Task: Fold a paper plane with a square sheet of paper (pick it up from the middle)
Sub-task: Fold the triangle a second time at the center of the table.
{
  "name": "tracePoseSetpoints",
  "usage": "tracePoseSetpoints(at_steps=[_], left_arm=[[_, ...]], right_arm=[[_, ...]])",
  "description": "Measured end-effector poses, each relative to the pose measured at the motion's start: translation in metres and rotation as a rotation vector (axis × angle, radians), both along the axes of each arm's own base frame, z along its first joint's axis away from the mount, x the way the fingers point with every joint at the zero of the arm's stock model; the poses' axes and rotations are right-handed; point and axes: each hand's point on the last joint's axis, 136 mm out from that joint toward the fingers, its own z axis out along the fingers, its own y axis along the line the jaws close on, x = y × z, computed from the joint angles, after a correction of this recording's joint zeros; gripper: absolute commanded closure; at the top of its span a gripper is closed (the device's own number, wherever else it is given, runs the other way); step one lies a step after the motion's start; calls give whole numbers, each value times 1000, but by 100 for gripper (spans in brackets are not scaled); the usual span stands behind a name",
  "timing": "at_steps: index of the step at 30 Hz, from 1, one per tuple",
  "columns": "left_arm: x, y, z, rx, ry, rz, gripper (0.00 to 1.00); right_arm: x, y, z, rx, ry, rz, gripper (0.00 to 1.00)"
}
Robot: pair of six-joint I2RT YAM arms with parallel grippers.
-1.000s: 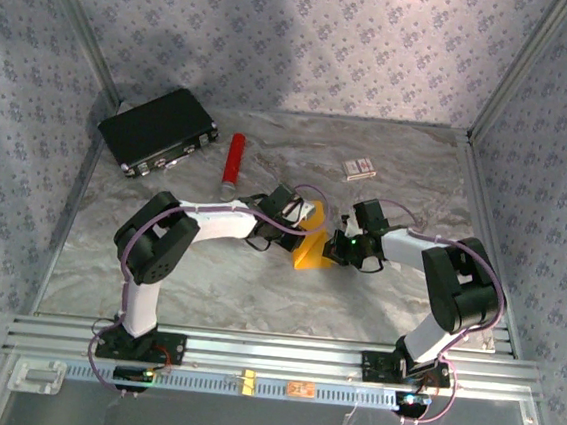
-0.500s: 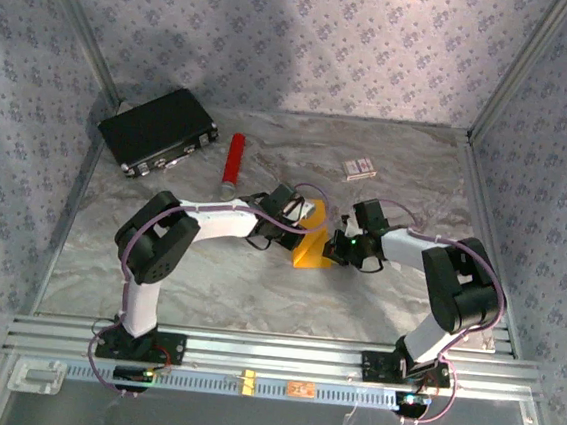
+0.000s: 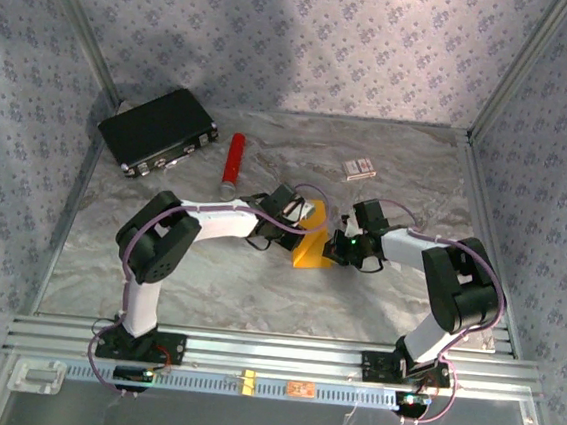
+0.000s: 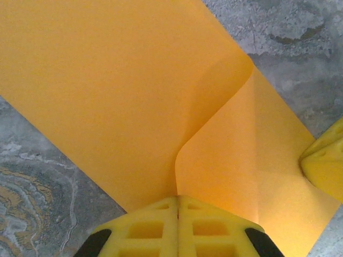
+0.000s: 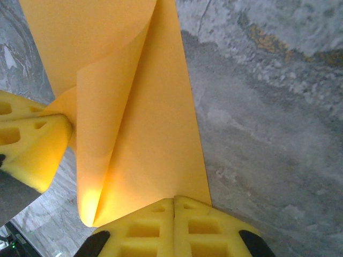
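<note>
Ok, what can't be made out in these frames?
- Top external: part of the square sheet of paper, covered by the left gripper and right gripper.
- Top external: print on the small box, too small.
- Left wrist: the sheet's far corners, cut off by the frame edge.

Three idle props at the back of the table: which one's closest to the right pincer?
The small white-and-red box, straight beyond the right pincer; the red cylinder and black case lie further left.
</note>
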Motion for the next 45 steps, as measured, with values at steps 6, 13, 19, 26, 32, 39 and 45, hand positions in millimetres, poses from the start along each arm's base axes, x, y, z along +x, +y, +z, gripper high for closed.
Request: tracePoseSetpoints(at_steps=[6, 13, 19, 26, 32, 39, 45], left_arm=[[-1, 0, -2, 4, 4, 0, 94], [-1, 0, -2, 4, 4, 0, 94], [0, 0, -2, 2, 3, -1, 94], [0, -1, -6, 3, 9, -3, 94], [-1, -1, -6, 0, 10, -4, 94], [0, -2, -5, -5, 9, -5, 94], [-1, -4, -5, -13, 10, -12, 95]], right_arm=[[0, 0, 0, -1, 1, 0, 96], [0, 0, 0, -1, 1, 0, 96], [0, 0, 0, -1, 1, 0, 96], [0, 0, 0, -1, 1, 0, 96], [0, 0, 0, -1, 1, 0, 95], [-1, -2, 0, -10, -1, 0, 94], [-1, -8, 1, -36, -2, -9, 91]])
